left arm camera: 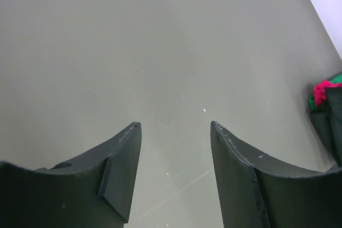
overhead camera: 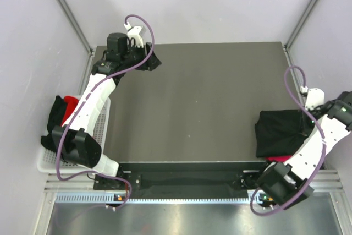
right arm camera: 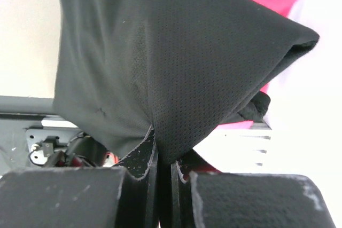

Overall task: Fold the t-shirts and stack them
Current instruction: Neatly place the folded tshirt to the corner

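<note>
Fold judged in hand: right hand [right arm camera: 164,156] pinches the black t-shirt [overhead camera: 280,131] at frame right, left hand [left arm camera: 175,126] spread empty upper left; next, likely draw it flat.

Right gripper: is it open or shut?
Shut. In the right wrist view the jaws of the right gripper pinch the black t-shirt.

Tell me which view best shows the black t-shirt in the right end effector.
Right wrist: the black t-shirt fills the frame, pinched by the shut right end effector. Top external shows a dark folded patch; left wrist only a sliver.
</note>
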{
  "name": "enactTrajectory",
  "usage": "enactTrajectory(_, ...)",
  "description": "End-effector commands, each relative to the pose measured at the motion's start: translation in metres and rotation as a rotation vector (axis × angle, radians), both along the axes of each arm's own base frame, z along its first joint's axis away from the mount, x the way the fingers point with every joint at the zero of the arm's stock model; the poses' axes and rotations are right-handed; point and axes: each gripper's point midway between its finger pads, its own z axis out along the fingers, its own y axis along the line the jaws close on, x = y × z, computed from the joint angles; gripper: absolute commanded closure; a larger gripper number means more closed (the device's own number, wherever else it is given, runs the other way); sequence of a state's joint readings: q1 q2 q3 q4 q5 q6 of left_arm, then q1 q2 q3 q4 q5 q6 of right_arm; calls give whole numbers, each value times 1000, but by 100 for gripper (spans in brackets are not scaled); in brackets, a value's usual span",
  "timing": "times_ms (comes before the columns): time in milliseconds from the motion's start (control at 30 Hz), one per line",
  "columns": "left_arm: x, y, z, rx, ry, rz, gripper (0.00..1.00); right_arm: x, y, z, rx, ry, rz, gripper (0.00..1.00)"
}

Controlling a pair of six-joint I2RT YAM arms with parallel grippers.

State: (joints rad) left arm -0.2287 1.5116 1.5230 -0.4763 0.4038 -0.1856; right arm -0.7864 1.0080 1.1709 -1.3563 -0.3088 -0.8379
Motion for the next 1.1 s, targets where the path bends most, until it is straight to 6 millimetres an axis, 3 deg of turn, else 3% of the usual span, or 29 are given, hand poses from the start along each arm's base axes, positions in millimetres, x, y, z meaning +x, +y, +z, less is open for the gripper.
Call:
enactTrajectory(0, 3, -1, 17, -32, -56, -5, 41, -4, -7, 5, 52, -5, 23, 100)
enactTrajectory(333, 5, 0, 13, -21, -49, 3, 41, 7, -37, -44, 103, 55, -42, 100)
enactTrajectory(367, 5, 1, 11, -16, -47, 9, 41, 11, -50, -51, 72, 57, -79, 100)
enactTrajectory(633, 5, 3, 8, -6, -45, 13, 41, 23, -88, -59, -19, 45, -155, 100)
enactTrajectory(867, 4, 6, 7, -1, -47, 20, 41, 28, -104, -60, -43, 27, -194, 99)
enactTrajectory(967, 4, 8, 9, 0, -52, 26, 41, 29, -101, -55, -50, 2, -179, 81)
enactTrajectory(1000, 3, 9, 11, -1, -60, 29, 40, 28, -99, -55, -49, 0, -175, 60)
enactTrajectory(1067, 3, 10, 12, -1, -63, 33, 40, 27, -98, -48, -74, -16, -171, 32)
